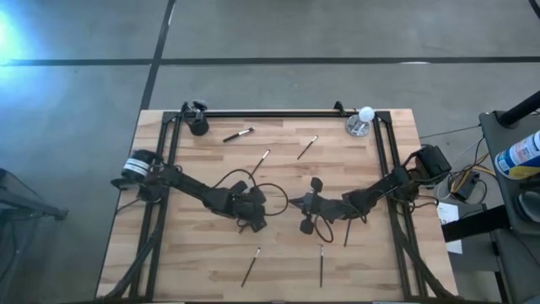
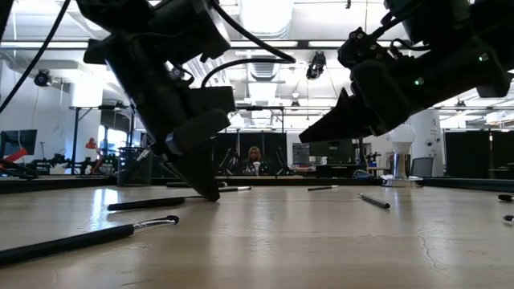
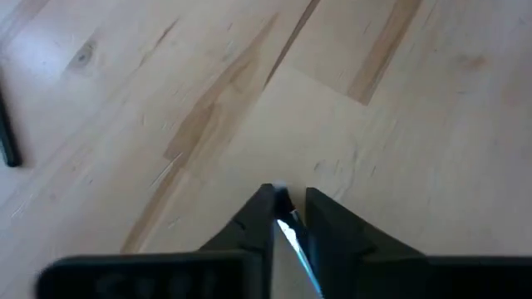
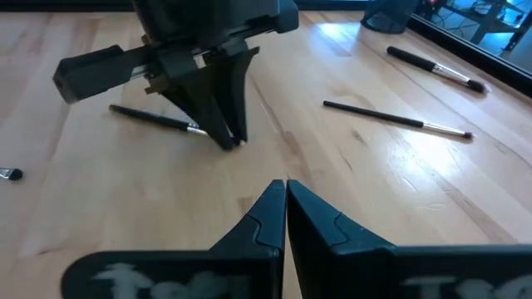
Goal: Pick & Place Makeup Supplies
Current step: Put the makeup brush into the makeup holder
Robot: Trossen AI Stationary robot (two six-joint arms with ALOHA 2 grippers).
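Between left tool [image 3: 288, 203] tips, brush [image 3: 295, 241], table-level

Brushes [image 1: 239, 134] scattered across table [image 1: 202, 270], cup [image 1: 198, 127] back-left corner, ball [image 1: 365, 114] back-right corner

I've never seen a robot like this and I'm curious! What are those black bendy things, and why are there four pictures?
Those are two robot arms working at a wooden table. Each ends in a gripper, like two pinching fingers. One picture looks down from above, one looks across from table height, and two come from small cameras on the arms' wrists. Thin makeup brushes lie scattered on the table. A small black cup and a white ball stand at two corners. The left gripper points down at the wood and pinches something thin and silvery, most likely the metal part of a brush. The right gripper is shut and holds nothing.
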